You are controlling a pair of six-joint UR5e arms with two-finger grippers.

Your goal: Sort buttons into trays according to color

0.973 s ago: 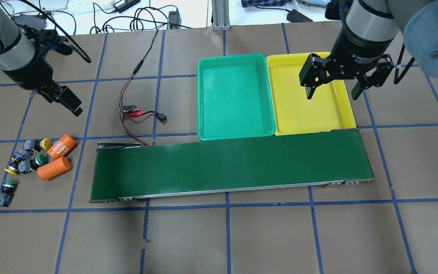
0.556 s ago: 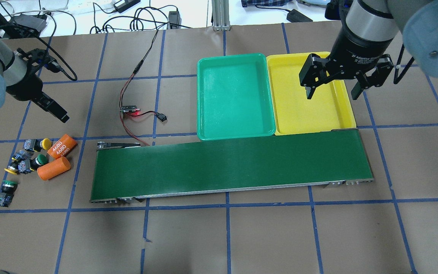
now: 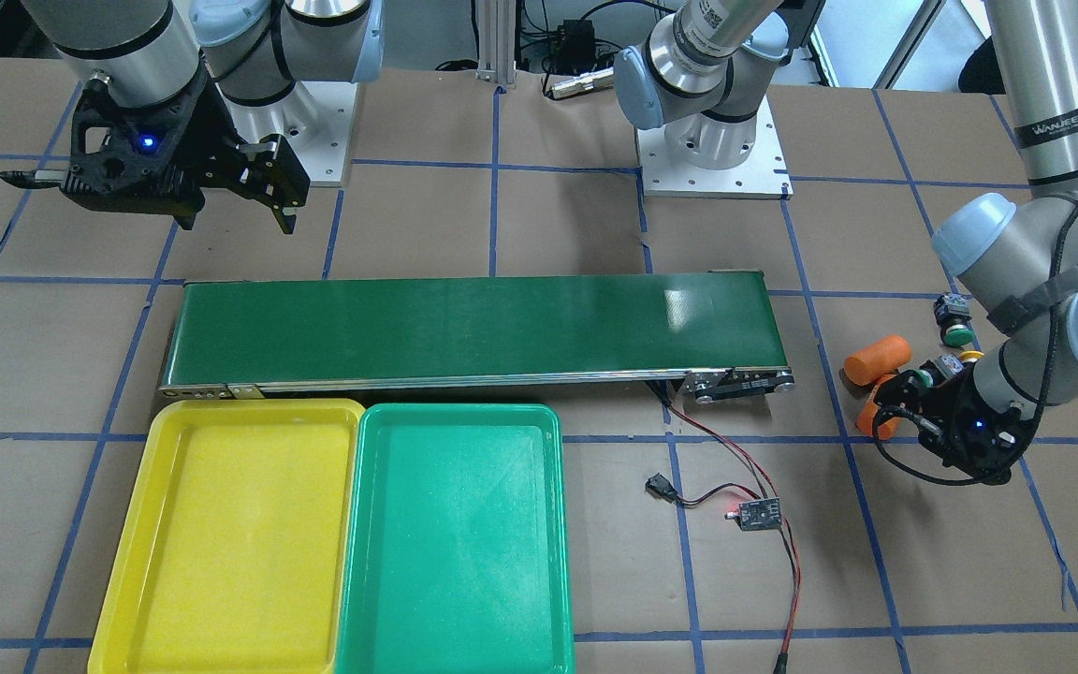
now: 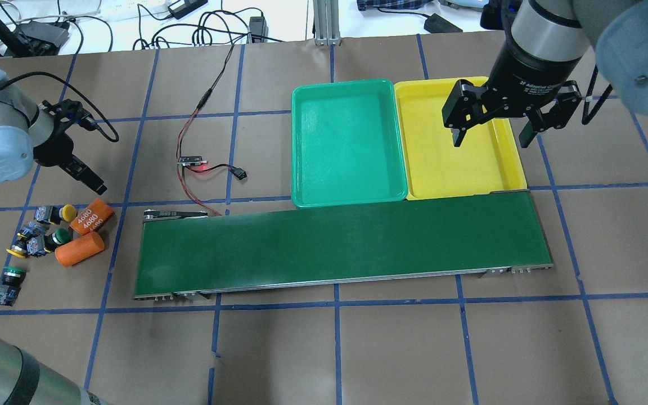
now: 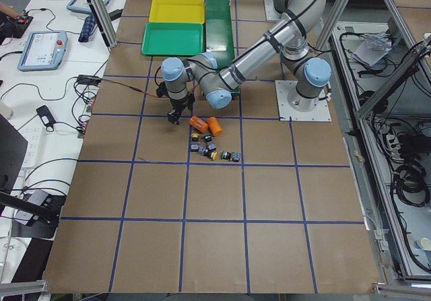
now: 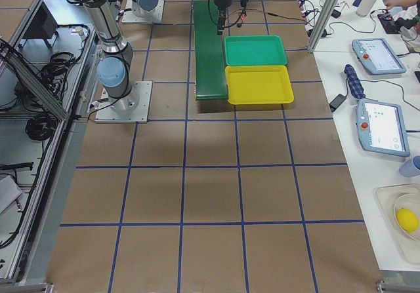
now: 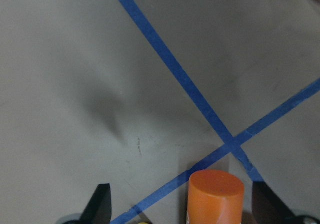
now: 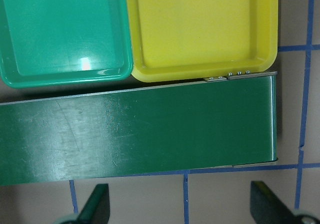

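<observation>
The four buttons are found in a loose cluster on the table at the robot's far left. None is yet sorted: the green tray and the yellow tray are seen bare, well apart from the cluster, beyond the conveyor belt. Three buttons are laid on their sides close together, their long axes running roughly along the table. A fourth, green-capped, is set a little apart on the robot's side.

Two orange cylinders are lodged just beside them, and the one marked "4680" is interposed between the cluster and the left gripper. That gripper is held above the table with its jaws spread wide and nothing gripped. In the wrist view only the cylinder's end is shown between the fingers, at the lower edge.

The buttons are therefore judged to lie past the cylinder, toward the robot and slightly outward, so a short advance over it is called for. The right gripper, likewise spread and empty, is held above the yellow tray, which leaves the left arm by far the nearer.
</observation>
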